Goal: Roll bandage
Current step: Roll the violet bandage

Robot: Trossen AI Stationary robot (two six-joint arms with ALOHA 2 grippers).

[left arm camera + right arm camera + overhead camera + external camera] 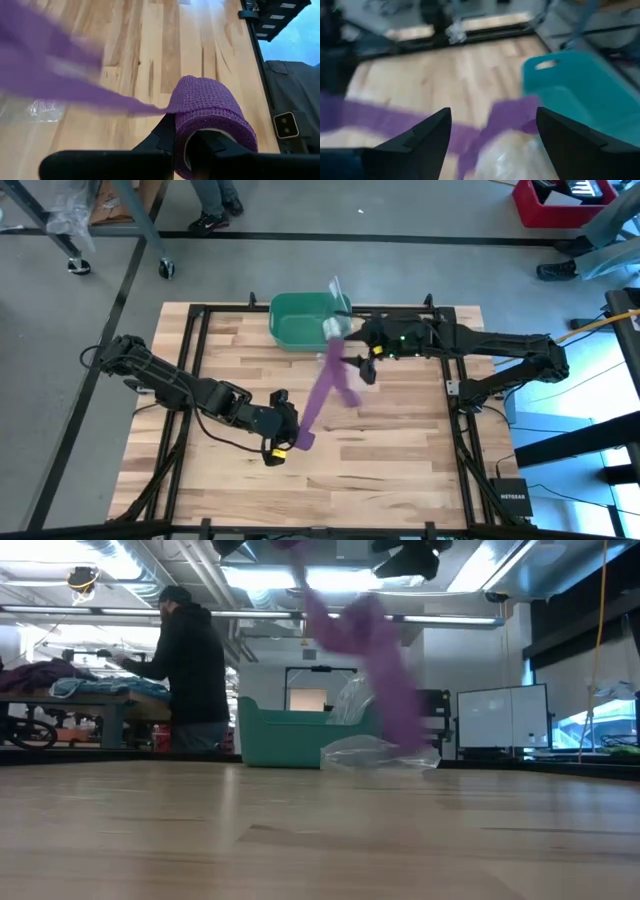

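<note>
The purple bandage is partly rolled. Its roll [210, 107] [305, 438] is lifted above the table's near middle, and my left gripper [182, 135] [284, 442] is shut on it. A loose strip [325, 385] [375, 650] runs from the roll toward the far edge, clear of the table. It ends in a blurred, hanging fold [350, 395] by my right gripper [363, 366]. That gripper [492, 145] is open and raised, with the strip [395, 122] passing beneath its fingers. My left gripper holds the roll by its wall at the open end [181, 131], one finger [202, 145] inside the hollow core and one [164, 136] outside. The roll is lifted clear of the table, and the strip leaves it from its side. Whether my right gripper touches the strip, I cannot tell.
A green bin [300, 320] [280, 735] stands at the far middle of the table. A clear plastic bag [336, 330] [380, 752] lies against its right side. Bare wood lies to the left and near. A person [190, 670] works at a bench behind the table.
</note>
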